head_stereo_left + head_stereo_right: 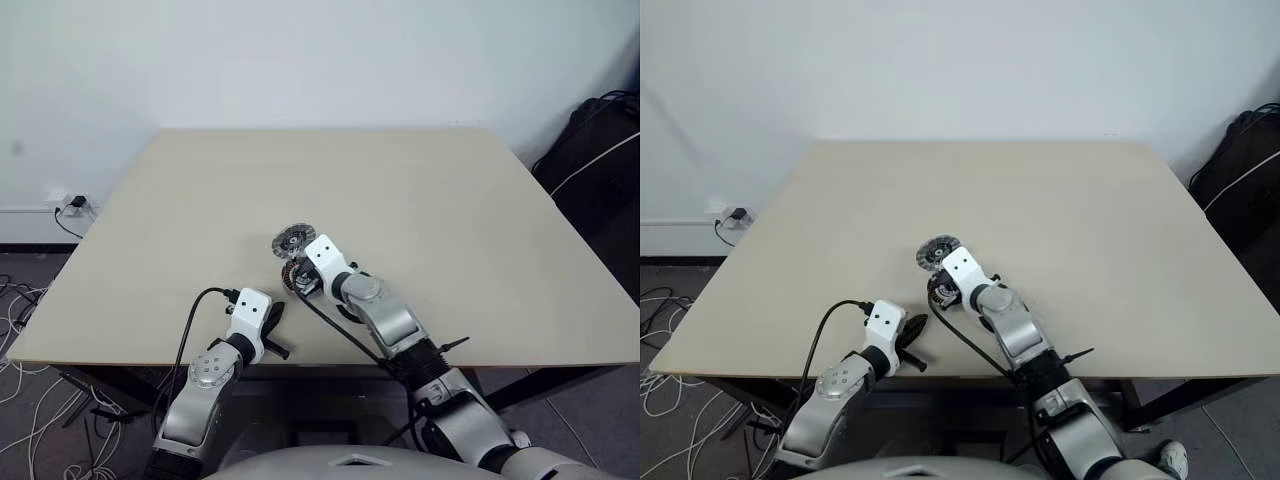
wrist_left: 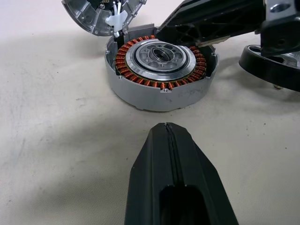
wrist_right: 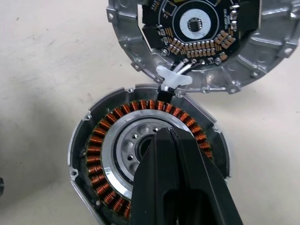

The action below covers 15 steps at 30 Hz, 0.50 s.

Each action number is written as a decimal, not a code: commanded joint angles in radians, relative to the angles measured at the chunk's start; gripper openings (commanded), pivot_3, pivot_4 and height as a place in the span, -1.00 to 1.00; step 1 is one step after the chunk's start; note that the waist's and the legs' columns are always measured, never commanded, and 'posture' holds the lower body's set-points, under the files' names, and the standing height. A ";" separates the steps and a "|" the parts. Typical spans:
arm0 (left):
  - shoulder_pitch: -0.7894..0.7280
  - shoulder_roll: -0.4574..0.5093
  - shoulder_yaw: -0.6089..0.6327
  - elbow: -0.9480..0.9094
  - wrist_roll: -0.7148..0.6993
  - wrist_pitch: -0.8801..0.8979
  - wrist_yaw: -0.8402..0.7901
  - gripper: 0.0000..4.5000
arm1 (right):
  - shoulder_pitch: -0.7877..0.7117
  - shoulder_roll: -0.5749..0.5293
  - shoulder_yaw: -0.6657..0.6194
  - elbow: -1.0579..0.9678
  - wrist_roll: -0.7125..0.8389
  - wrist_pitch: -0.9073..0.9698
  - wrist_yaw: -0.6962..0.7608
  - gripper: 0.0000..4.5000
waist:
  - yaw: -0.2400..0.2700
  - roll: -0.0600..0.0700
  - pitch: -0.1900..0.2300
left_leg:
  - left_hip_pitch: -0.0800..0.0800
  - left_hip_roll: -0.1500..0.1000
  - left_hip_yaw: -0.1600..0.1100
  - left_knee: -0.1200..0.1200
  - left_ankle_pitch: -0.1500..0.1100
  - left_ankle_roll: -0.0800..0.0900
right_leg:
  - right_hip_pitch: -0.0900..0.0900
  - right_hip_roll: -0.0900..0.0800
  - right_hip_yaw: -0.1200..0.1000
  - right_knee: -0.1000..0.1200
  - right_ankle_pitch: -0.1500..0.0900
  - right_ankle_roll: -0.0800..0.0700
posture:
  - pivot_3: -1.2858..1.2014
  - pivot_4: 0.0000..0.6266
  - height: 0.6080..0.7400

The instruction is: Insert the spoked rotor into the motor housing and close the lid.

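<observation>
1. Big beige tabletop [image 1: 450,220], everything sits near the front edge.
2. Motor housing [image 2: 159,75] lies open on it, copper windings showing, lid [image 3: 187,42] right beside, circuit board up.
3. Spoked rotor [image 2: 272,65] rests just beside the housing.
4. Right tool [image 3: 176,154] pinched together over the housing's centre; left tool [image 2: 171,154] also together, empty, nearby.

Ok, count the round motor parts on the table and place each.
3: the motor housing under the right end effector, the lid open at its far edge, the spoked rotor beside it.
</observation>
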 commanded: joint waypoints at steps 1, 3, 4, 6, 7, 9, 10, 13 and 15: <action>-0.007 0.000 -0.003 -0.038 0.001 -0.005 0.003 -1.00 | -0.030 0.018 -0.003 0.001 -0.001 -0.028 0.000 -0.98 | 0.000 0.000 0.000 | 0.000 0.000 0.000 0.000 0.000 0.000 | 0.000 0.000 0.000 0.000 0.000 0.000 | 0.03 -1.00 1.00; -0.005 0.001 -0.002 -0.039 0.000 -0.005 0.004 -1.00 | -0.033 0.024 0.003 0.010 -0.001 -0.029 0.005 -0.98 | 0.000 0.000 0.000 | 0.000 0.000 0.000 0.000 0.000 0.000 | 0.000 0.000 0.000 0.000 0.000 0.000 | 0.03 -1.00 1.00; -0.004 0.001 -0.001 -0.040 0.000 -0.005 0.005 -1.00 | -0.034 0.027 0.007 0.015 -0.001 -0.030 0.008 -0.98 | 0.000 0.000 0.000 | 0.000 0.000 0.000 0.000 0.000 0.000 | 0.000 0.000 0.000 0.000 0.000 0.000 | 0.03 -1.00 1.00; -0.002 0.001 -0.001 -0.042 0.000 -0.005 0.005 -1.00 | -0.035 0.031 0.011 0.021 -0.003 -0.032 0.012 -0.98 | 0.000 0.000 0.000 | 0.000 0.000 0.000 0.000 0.000 0.000 | 0.000 0.000 0.000 0.000 0.000 0.000 | 0.03 -1.00 1.00; 0.000 0.001 0.000 -0.043 0.000 -0.005 0.006 -1.00 | -0.036 0.034 0.013 0.026 -0.004 -0.034 0.012 -0.98 | 0.000 0.000 0.000 | 0.000 0.000 0.000 0.000 0.000 0.000 | 0.000 0.000 0.000 0.000 0.000 0.000 | 0.03 -1.00 1.00; 0.003 0.001 0.001 -0.045 0.000 -0.005 0.008 -1.00 | -0.039 0.040 0.014 0.037 -0.006 -0.039 0.013 -0.98 | -0.001 0.000 0.000 | 0.000 0.000 0.000 0.000 0.000 0.000 | 0.000 0.000 0.000 0.000 0.000 0.000 | 0.03 -1.00 1.00; 0.004 0.001 0.001 -0.046 0.000 -0.005 0.008 -1.00 | -0.040 0.042 0.014 0.042 -0.006 -0.041 0.014 -0.98 | -0.001 0.000 0.000 | 0.000 0.000 0.000 0.000 0.000 0.000 | 0.000 0.000 0.000 0.000 0.000 0.000 | 0.03 -1.00 1.00; 0.006 0.001 0.002 -0.048 -0.001 -0.004 0.011 -1.00 | -0.046 0.051 0.015 0.068 -0.009 -0.050 0.018 -0.98 | -0.001 0.000 0.000 | 0.000 0.000 0.000 0.000 0.000 0.000 | 0.000 0.000 0.000 0.000 0.000 0.000 | 0.03 -1.00 1.00; 0.006 0.000 0.002 -0.048 -0.001 -0.004 0.012 -1.00 | -0.047 0.054 0.017 0.085 -0.012 -0.053 0.020 -0.98 | -0.001 0.000 0.000 | 0.000 0.000 0.000 0.000 0.000 0.000 | 0.000 0.000 0.000 0.000 0.000 0.000 | 0.03 -1.00 1.00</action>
